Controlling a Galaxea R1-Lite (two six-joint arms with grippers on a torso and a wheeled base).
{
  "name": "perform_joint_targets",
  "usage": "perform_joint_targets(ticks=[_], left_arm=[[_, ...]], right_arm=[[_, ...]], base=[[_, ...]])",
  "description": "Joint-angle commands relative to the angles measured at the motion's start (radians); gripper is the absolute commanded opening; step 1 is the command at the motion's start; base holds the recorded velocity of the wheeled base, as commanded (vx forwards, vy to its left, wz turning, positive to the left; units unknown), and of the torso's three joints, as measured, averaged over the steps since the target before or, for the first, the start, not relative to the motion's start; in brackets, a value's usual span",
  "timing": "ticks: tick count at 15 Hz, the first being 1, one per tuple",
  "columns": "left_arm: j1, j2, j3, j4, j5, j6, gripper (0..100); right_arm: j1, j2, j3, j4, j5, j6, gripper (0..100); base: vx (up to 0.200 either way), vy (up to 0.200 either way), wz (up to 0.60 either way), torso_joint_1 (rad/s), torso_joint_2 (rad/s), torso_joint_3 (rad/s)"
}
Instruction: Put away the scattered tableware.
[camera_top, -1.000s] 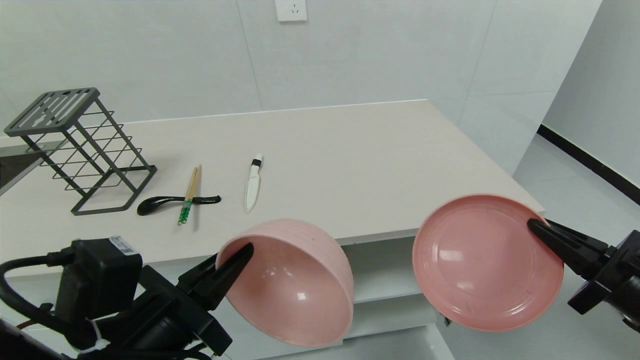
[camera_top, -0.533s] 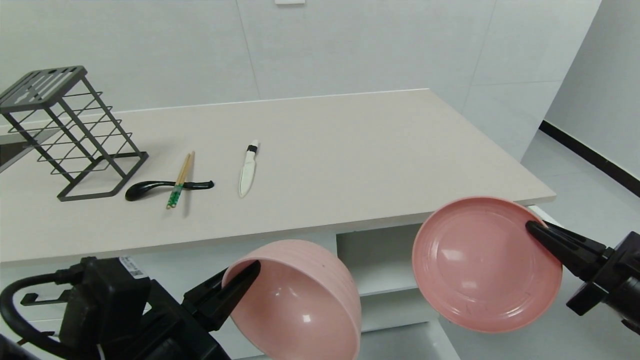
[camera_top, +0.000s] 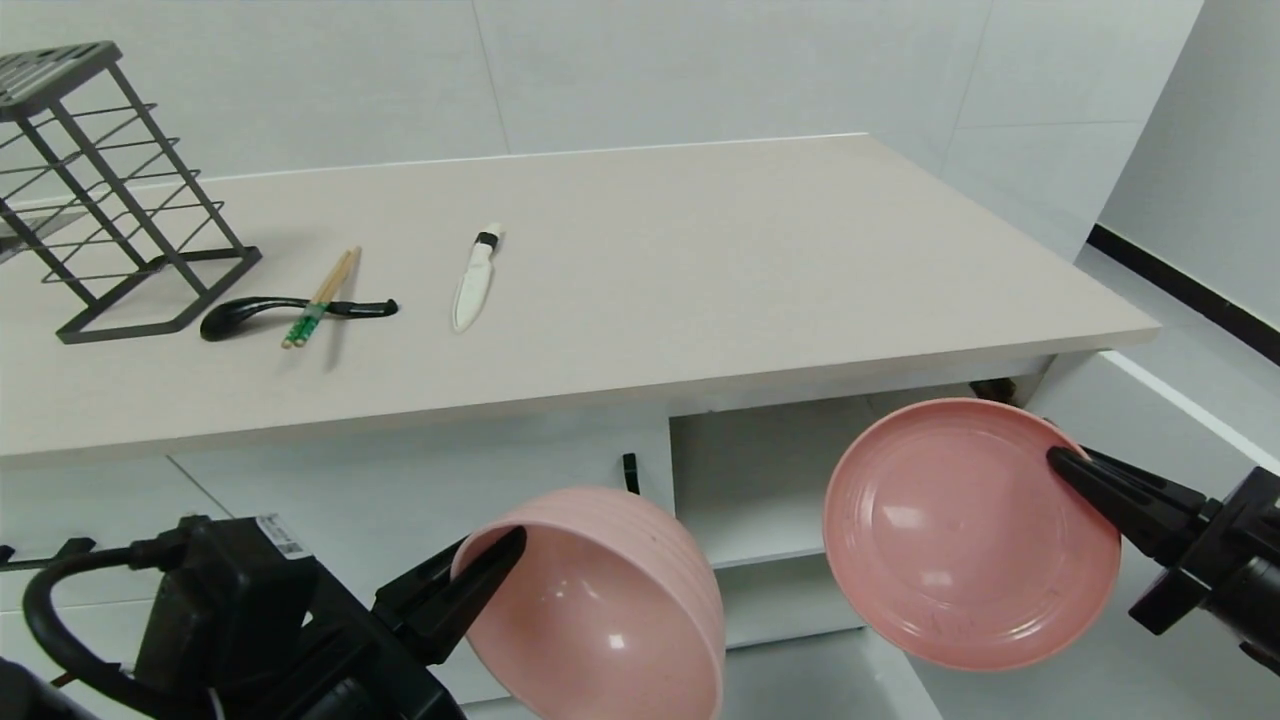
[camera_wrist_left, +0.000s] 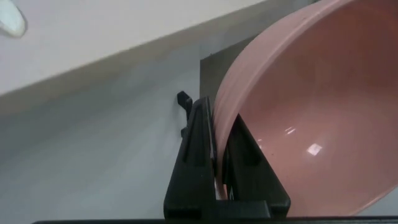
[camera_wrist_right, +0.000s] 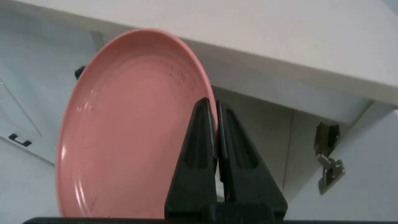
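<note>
Left claw (camera_top: 500, 548) clamped on bowl (camera_top: 600, 625), right claw (camera_top: 1060, 463) clamped on plate (camera_top: 950, 540). Rack (camera_top: 45, 62), spoon (camera_top: 228, 318), chopsticks (camera_top: 320, 298) and knife (camera_top: 473, 283) sit far left on tabletop (camera_top: 750, 260).

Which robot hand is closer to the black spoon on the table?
Left. The left gripper, clamping the pink bowl, is below the front edge of the counter, toward the side of the spoon. The right gripper, clamping the pink plate, is by the opposite end.

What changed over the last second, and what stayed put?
The head camera has moved, shifting the whole picture. Against the counter, the pink bowl and pink plate have kept about the same height, in front of the open cabinet. Nothing was taken or released: the left gripper and right gripper keep their holds. The spoon, chopsticks, knife and rack lie unmoved.
</note>
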Motion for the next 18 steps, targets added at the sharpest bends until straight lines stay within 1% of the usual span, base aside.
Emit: perform_joint_targets(ticks=[1, 7, 10, 11, 13, 14, 16, 18], left_arm=[[0.000, 0.007, 0.000, 0.000, 0.001, 0.000, 0], [0.006, 0.014, 0.002, 0.000, 0.002, -0.005, 0], [0.006, 0.014, 0.002, 0.000, 0.002, -0.006, 0], [0.006, 0.016, 0.002, 0.000, 0.002, -0.008, 0], [0.006, 0.016, 0.002, 0.000, 0.002, -0.009, 0], [0.006, 0.013, 0.002, 0.000, 0.002, -0.009, 0], [0.009, 0.010, 0.002, 0.000, 0.002, -0.009, 0], [0.028, 0.011, 0.002, 0.000, 0.002, -0.009, 0]], right_arm=[[0.000, 0.006, 0.006, -0.001, 0.002, -0.001, 0], [0.000, 0.035, 0.017, -0.001, 0.002, -0.001, 0], [0.002, 0.125, 0.010, -0.001, 0.002, -0.001, 0], [0.003, 0.165, 0.000, -0.001, 0.002, -0.006, 0], [0.005, 0.263, -0.053, -0.001, 0.000, -0.072, 0], [0.005, 0.283, -0.065, -0.001, 0.000, -0.075, 0], [0.011, 0.329, -0.132, -0.001, 0.002, -0.075, 0], [0.025, 0.358, -0.191, -0.001, 0.000, -0.075, 0]], base=[[0.000, 0.000, 0.00, -0.246, 0.47, 0.203], [0.000, 0.000, 0.00, -0.249, 0.38, 0.157], [0.000, 0.000, 0.00, -0.222, 0.31, 0.118], [0.000, 0.000, 0.00, -0.090, 0.28, 0.129], [0.000, 0.000, 0.00, -0.039, 0.27, 0.088], [0.000, 0.000, 0.00, -0.012, 0.18, 0.036], [0.000, 0.000, 0.00, -0.010, 0.07, 0.032], [0.000, 0.000, 0.00, 0.000, 0.00, 0.000]])
